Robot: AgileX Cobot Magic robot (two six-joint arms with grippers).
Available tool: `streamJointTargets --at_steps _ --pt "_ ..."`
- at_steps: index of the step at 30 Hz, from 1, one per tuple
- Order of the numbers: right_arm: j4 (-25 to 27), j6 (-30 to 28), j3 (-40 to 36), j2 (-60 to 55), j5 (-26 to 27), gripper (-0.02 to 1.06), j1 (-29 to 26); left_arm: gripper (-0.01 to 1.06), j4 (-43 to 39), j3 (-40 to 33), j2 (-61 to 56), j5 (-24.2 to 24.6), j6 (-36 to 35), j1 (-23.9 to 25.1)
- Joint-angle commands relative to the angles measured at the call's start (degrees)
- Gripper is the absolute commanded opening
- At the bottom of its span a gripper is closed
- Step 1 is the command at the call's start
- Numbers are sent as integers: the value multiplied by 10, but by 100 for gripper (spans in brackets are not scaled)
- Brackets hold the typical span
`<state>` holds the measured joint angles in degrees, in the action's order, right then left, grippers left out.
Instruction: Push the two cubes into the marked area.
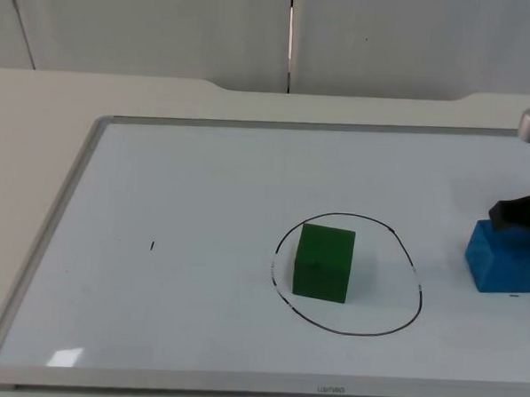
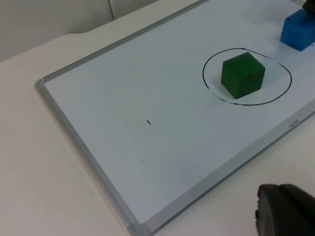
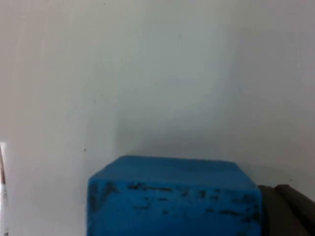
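**Black right gripper against the blue cube, green cube already in the ring**

Black fingertip of the right gripper (image 1: 518, 214) sits at the far upper edge of the blue cube (image 1: 504, 258), touching it or very nearly so, at the right side of the whiteboard (image 1: 186, 185). Its fingers are pressed together. In the right wrist view the blue cube (image 3: 172, 196) stands close in front of the camera with a dark fingertip (image 3: 288, 209) just beside its corner; its near face shows dark scuff marks.

Between the blue cube and the marked area lies a strip of bare white board. The marked area is a hand-drawn black circle (image 1: 417, 286), its line broken in places on the left side. The blue cube stands outside it, near its right edge but apart from the line.

Inside the circle stands the green cube (image 1: 324, 262), set toward the left half, leaving free room on the right half nearest the blue cube. Nothing stands on the board between the two cubes.

From the left wrist view the green cube (image 2: 242, 75) sits within the circle (image 2: 211, 91), and the blue cube (image 2: 298, 31) lies beyond it. The left gripper (image 2: 285, 211) waits off the board over the white table (image 2: 29, 162), near the board's grey frame (image 2: 74, 137); it is closed. A small black tick mark (image 1: 152, 245) lies on the left part of the board, well apart from everything else.
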<state>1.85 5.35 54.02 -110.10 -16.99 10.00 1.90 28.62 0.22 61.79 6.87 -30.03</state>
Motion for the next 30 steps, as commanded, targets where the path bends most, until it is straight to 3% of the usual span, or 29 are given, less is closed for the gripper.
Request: streamJointTargets --at_steps 1,30 --pt "-2 -2 2 1 -7 0 6 0 -1 -2 -2 -1 -3 2" --pt "2 4 2 1 -30 0 20 0 -1 -2 -2 -1 -3 2"
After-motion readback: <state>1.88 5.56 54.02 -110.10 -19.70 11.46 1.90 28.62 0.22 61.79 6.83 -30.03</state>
